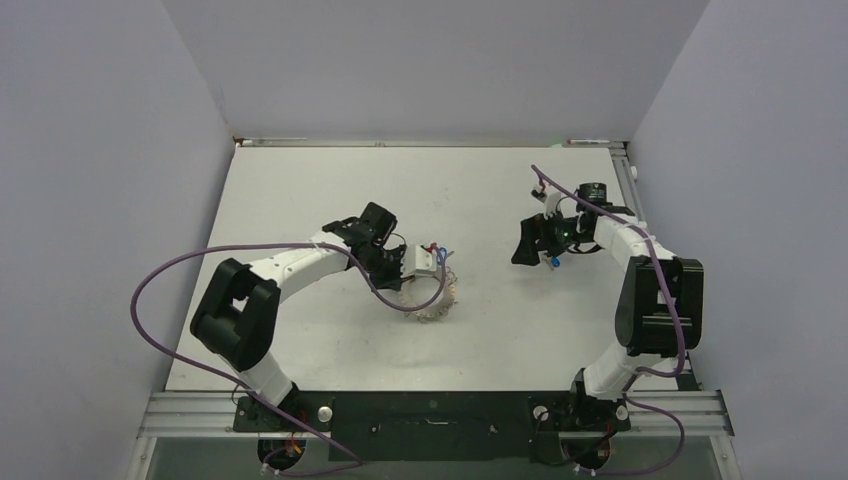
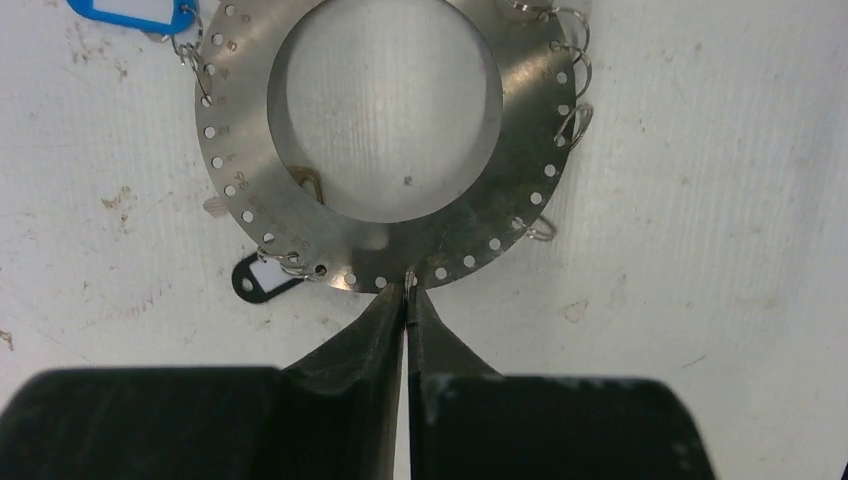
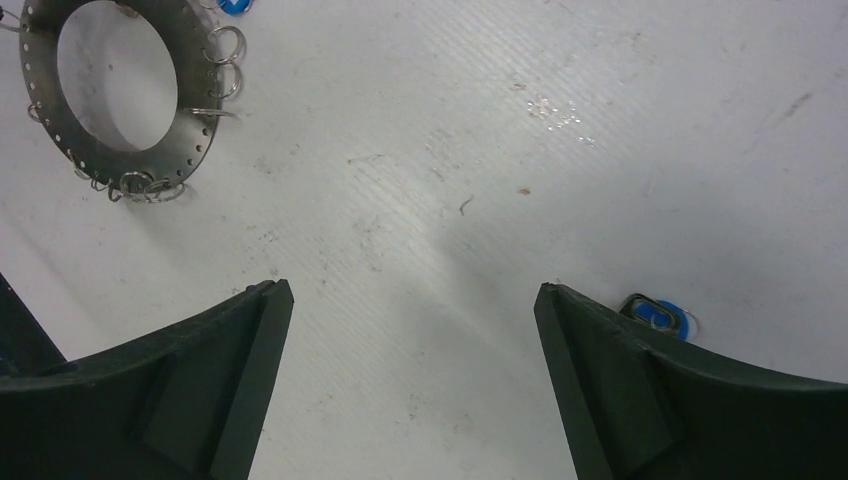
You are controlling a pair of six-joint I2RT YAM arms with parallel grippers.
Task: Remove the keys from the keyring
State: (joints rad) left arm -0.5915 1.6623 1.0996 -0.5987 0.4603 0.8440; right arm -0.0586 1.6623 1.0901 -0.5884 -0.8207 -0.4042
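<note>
**A:** Left gripper (image 2: pixel 408 296)?

**B:** Fingers were pressed together with only a hairline slit between them, nipping the near rim of the keyring (image 2: pixel 520 140).

**A:** Where was the keyring?

**B:** It was held tilted, its pinched edge up off the white table (image 3: pixel 600 150). Bare wire loops (image 2: pixel 572 60) lined its rim. A blue-headed key (image 2: pixel 130 15) hung at its far-left edge. A dark key (image 2: pixel 260 278) poked out from under the rim, just beside the pinch.

**A:** Right gripper (image 3: pixel 412 288)?

**B:** It was spread wide and held nothing, well apart from the keyring and off to its right. A loose blue key (image 3: pixel 660 315) lay on the table there, well apart from the keyring.
</note>
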